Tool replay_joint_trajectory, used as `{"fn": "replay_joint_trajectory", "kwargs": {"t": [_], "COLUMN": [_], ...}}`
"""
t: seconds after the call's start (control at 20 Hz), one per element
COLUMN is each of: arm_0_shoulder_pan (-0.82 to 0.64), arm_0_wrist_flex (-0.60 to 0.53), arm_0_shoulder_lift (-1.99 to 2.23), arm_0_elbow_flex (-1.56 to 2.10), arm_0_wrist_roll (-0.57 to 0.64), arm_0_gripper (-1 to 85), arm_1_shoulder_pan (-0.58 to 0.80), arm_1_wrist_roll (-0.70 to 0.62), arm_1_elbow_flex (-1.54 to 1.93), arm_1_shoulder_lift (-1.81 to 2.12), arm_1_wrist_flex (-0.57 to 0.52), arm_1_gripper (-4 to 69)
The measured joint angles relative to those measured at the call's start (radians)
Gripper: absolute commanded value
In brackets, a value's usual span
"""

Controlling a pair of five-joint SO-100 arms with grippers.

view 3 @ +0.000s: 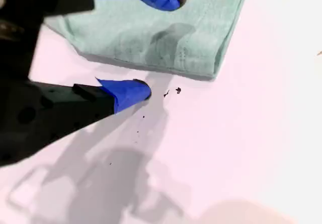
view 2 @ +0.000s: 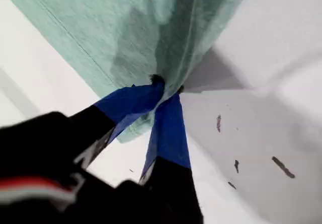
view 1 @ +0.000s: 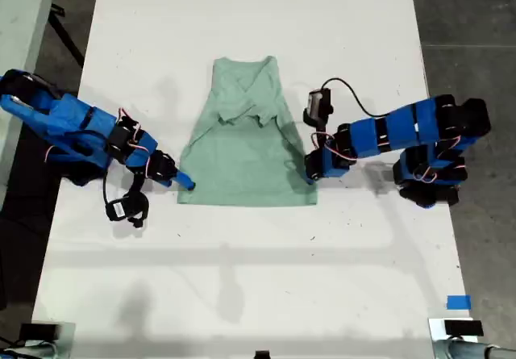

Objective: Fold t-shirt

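My first gripper [view 2: 166,88] is clamped down, blue tips pinching an edge of the shirt [view 2: 126,27]. The cloth rises away from the pinch, and a small bit of it pokes out below the tips. My second gripper [view 3: 156,42] is wide open and holds nothing. One tip is over the shirt [view 3: 201,38], the other is on the bare table [view 3: 241,133], and the cloth edge runs between them with a hemmed corner just ahead.

In the exterior view the shirt [view 1: 246,157] lies flat mid-table [view 1: 242,278] with the sleeves tucked in. One arm is at each lower side of it. I can't match the arms to the wrist views for sure.

My read is that the step is folding the shirt's sides inward, one after the other. To do it well:
- Drop the second gripper's lower tip under the edge and close on all the layers, not only the top one.
- Fold in the side my first gripper holds and let go, then fold in the other.
- Carry each side edge inward toward the shirt's middle.
- The main risk is folding a side in unevenly, which would skew the cloth.

There is no brand, label or readable writing on the shirt or the arms. Blue tape [view 1: 458,302] on the table is blank.
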Motion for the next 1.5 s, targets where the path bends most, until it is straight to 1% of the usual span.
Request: {"fn": "replay_joint_trajectory", "kwargs": {"t": [0.15,0.3,0.4,0.5,0.55,0.6,0.7,0.75,0.8,0.9,1.05,1.25,1.35,1.5], "arm_0_shoulder_pan": [0.0,0.0,0.0,0.0,0.0,0.0,0.0,0.0,0.0,0.0,-0.009,-0.048,-0.061,-0.069], "arm_0_wrist_flex": [-0.018,-0.048,-0.066,-0.075,-0.078,-0.081,-0.092,-0.098,-0.1,-0.101,-0.087,-0.009,0.049,0.152], "arm_0_shoulder_lift": [-0.032,-0.051,-0.054,-0.074,-0.084,-0.092,-0.104,-0.121,-0.132,-0.16,-0.198,-0.316,-0.433,-0.676], "arm_0_elbow_flex": [-0.002,-0.002,-0.002,-0.002,-0.008,-0.025,-0.048,-0.058,-0.071,-0.109,-0.207,-0.428,-0.594,-0.928], "arm_0_wrist_roll": [-0.012,-0.012,-0.012,-0.012,-0.012,-0.015,-0.018,-0.018,-0.018,-0.017,0.02,0.115,0.184,0.281], "arm_0_gripper": [29.2,29.0,29.0,29.0,28.8,27.9,21.0,12.4,8.1,5.0,3.6,3.3,3.4,3.9], "arm_1_shoulder_pan": [0.0,0.0,0.0,0.0,0.0,0.0,-0.003,-0.008,-0.009,-0.011,-0.009,-0.002,0.008,0.02], "arm_1_wrist_roll": [-0.021,-0.035,-0.035,-0.028,-0.017,-0.006,-0.009,-0.025,-0.037,-0.052,-0.077,-0.077,-0.057,-0.02], "arm_1_elbow_flex": [-0.112,-0.225,-0.299,-0.376,-0.407,-0.446,-0.56,-0.638,-0.719,-0.819,-0.828,-0.746,-0.624,-0.4], "arm_1_shoulder_lift": [-0.002,-0.023,-0.095,-0.187,-0.245,-0.313,-0.439,-0.485,-0.509,-0.508,-0.476,-0.324,-0.224,-0.04], "arm_1_wrist_flex": [0.041,0.048,0.017,-0.058,-0.103,-0.124,-0.141,-0.133,-0.112,-0.026,0.127,0.287,0.308,0.296], "arm_1_gripper": [-0.8,-0.8,-0.9,0.6,13.5,24.1,23.1,22.7,22.4,21.9,20.6,18.8,18.1,17.3]}}
